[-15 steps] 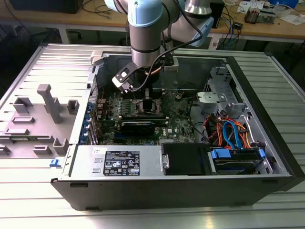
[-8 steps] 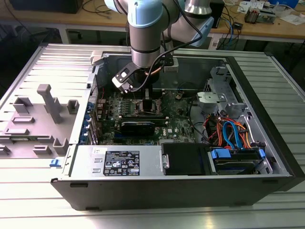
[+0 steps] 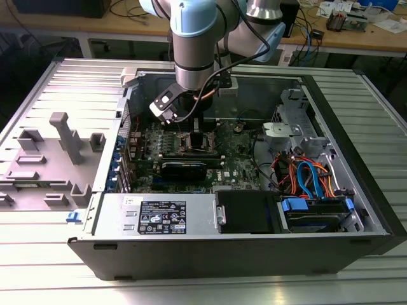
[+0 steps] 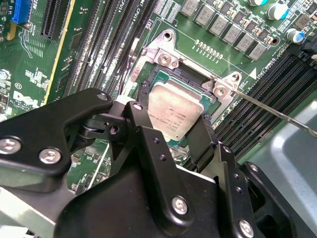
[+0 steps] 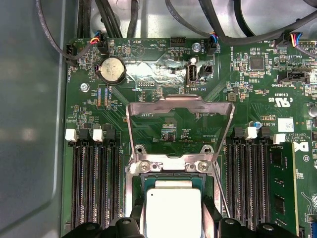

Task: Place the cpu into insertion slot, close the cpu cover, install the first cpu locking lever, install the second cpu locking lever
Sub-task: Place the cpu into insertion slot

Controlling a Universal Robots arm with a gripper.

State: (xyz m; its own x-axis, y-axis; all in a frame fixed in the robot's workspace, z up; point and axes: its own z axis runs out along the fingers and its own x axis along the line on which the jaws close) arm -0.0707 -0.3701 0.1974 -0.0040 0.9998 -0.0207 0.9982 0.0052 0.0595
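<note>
The gripper (image 4: 174, 119) is down inside the open computer case (image 3: 356, 241), its black fingers (image 4: 203, 141) drawn in narrow on two opposite edges of the chip (image 4: 174, 106), so it looks to be holding the chip rather than standing clear of it. The chip, silvery top up, lies in or just over the socket (image 4: 154, 79) on the green board (image 5: 247, 104); whether it is fully bedded cannot be told. Beyond it the cover (image 5: 143, 106) is swung up and away on its hinge, leaving the socket bare, and a thin lever rod (image 4: 267, 106) juts out just beside the socket's corner. Rows of long black memory slots (image 5: 94, 188) run on both sides. The main risk, as I judge it, is the chip going in askew: a corner riding on the socket wall or a sideways drag would press on the contacts beneath and could bend them. The fingers also sit near the lever rod and could snag it.
</note>
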